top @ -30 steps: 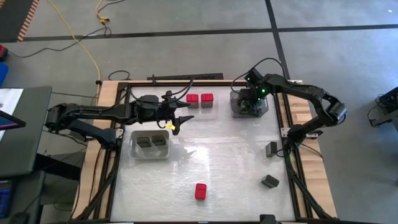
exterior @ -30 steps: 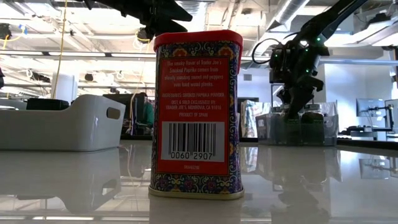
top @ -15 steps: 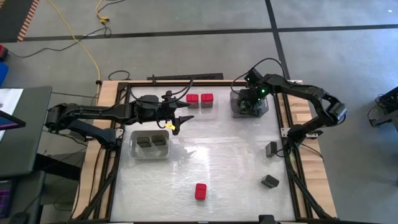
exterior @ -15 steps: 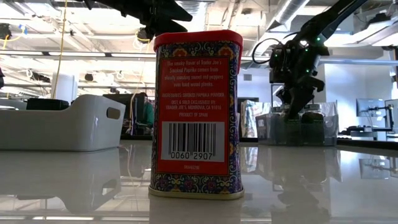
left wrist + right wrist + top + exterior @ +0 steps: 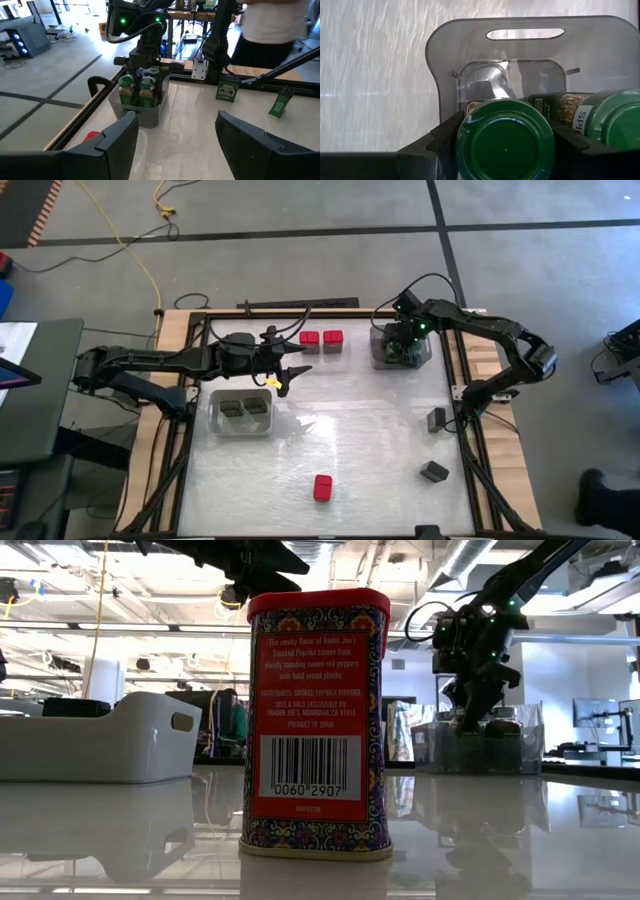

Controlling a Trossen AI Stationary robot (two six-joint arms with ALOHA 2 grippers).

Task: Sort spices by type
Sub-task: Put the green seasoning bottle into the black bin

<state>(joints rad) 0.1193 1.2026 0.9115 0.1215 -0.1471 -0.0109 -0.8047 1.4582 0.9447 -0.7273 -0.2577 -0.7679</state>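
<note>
1. Right arm reaches over the table's far right corner; right gripper [image 5: 403, 343] points down into the grey bin [image 5: 425, 358], its fingers [image 5: 440, 140] pinching a green-lidded jar [image 5: 505, 140] among other jars.
2. Left arm stretches level across the far left; left gripper [image 5: 290, 372] hangs spread and empty, beside two red tins [image 5: 321, 338].
3. White tray [image 5: 240, 428] holds two dark tins [image 5: 242, 409].
4. One red tin [image 5: 322, 486] stands near the front edge; two dark tins [image 5: 435, 445] lie at the right.
</note>
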